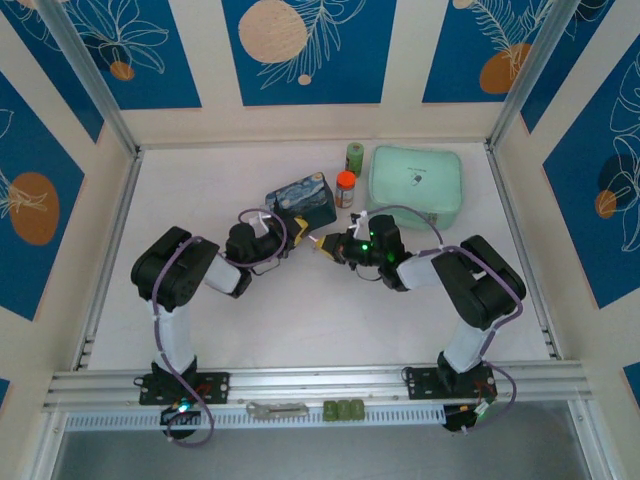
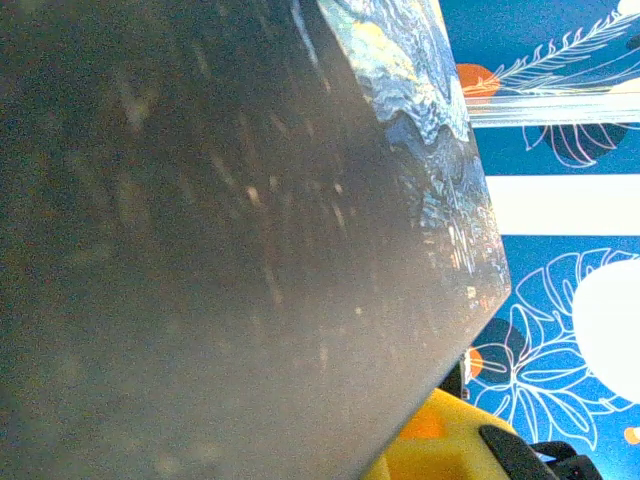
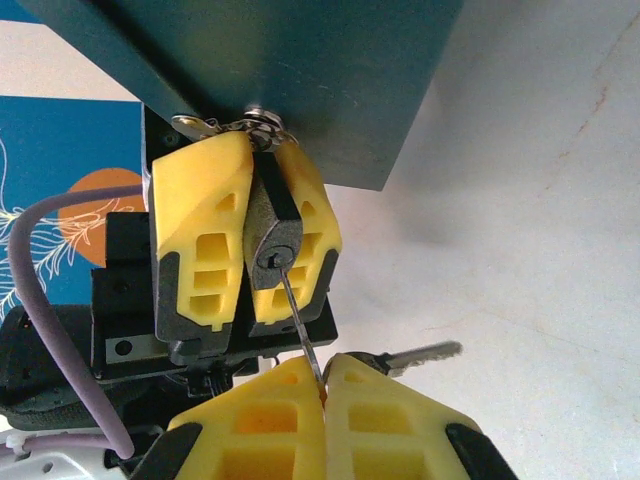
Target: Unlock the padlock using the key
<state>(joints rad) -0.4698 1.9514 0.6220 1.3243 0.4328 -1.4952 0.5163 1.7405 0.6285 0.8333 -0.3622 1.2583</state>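
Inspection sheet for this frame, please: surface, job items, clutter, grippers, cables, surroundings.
Surface: white table, no spills seen.
Job's things: small dark padlock hangs from the hasp of the blue starry-night painted box; thin silver key has its tip at the keyhole.
Clutter: orange-capped bottle, green bottle, mint-green pouch to the right of the box; grey metal tool on the front rail.
Grippers: left gripper shut on the padlock; right gripper shut on the key.
Cables: purple cable loops beside the left gripper, apart from the key.
Surroundings: blue leaf-print wall panels.
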